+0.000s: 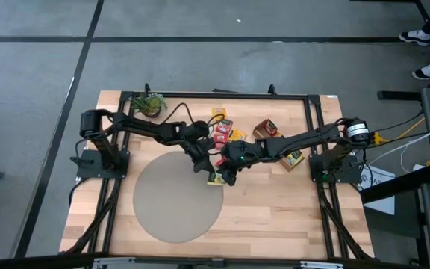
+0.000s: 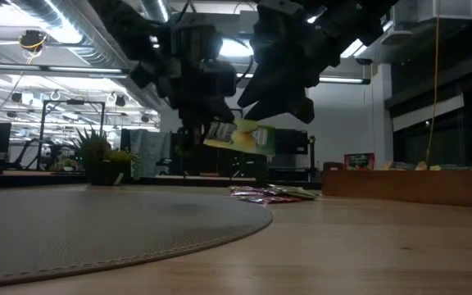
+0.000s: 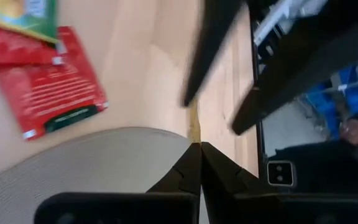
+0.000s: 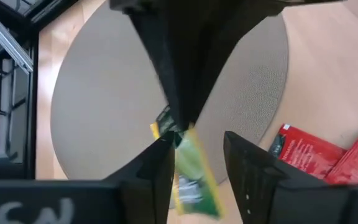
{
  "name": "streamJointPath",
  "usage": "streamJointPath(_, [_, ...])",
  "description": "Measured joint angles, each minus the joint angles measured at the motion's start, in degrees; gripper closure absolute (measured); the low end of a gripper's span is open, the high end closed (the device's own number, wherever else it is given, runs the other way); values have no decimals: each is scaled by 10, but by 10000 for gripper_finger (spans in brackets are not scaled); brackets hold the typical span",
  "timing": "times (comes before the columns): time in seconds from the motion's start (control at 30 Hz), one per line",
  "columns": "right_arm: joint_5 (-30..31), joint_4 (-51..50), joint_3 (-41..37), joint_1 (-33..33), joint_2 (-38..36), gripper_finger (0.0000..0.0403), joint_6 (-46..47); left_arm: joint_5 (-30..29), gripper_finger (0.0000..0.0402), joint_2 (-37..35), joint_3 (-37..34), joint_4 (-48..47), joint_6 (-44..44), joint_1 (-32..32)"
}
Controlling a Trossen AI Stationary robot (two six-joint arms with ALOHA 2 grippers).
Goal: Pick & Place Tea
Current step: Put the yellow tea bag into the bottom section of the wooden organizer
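Observation:
A yellow-green tea sachet (image 2: 244, 136) hangs in the air over the right edge of the round grey mat (image 1: 178, 198). My left gripper (image 1: 200, 163) reaches in from the table's left and is shut on it. My right gripper (image 4: 197, 168) comes from the table's right and stands open, one finger on each side of the sachet's (image 4: 194, 177) free end. Whether a finger touches it, I cannot tell. More tea sachets, red and yellow (image 1: 226, 133), lie flat on the wood beyond the mat. My left gripper pinches one end of the sachet (image 4: 166, 129) between its two fingertips (image 3: 191, 163), which meet on the thin edge (image 3: 193, 127). The fingers slant down from the table's left. The sachet is lifted clear and tilts away from them toward my right gripper.
A wooden divided tray (image 2: 408, 182) stands at the back right, with a small potted plant (image 1: 149, 103) at the back left. Two red sachets (image 4: 303, 152) lie just off the mat's rim. Black frame rails (image 1: 313, 134) run along the table's sides.

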Motion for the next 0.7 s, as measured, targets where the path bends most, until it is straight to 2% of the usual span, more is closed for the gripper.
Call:
streamJointPath(0.17, [-2,0,0,-1,0,261,-8,-3,399,0,28,-12,19,-3])
streamJointPath(0.3, [-42,-1,0,-3,0,260,9,-3,400,0,41,-12,28,2])
streamJointPath(0.43, [-56,-3,0,-4,0,265,17,-3,400,0,42,-25,29,5])
streamJointPath(0.57, [-58,-3,0,-4,0,289,30,-2,399,0,42,-70,53,8])
streamJointPath(0.7, [-60,-4,0,-4,0,327,33,-2,400,0,42,-77,63,8])
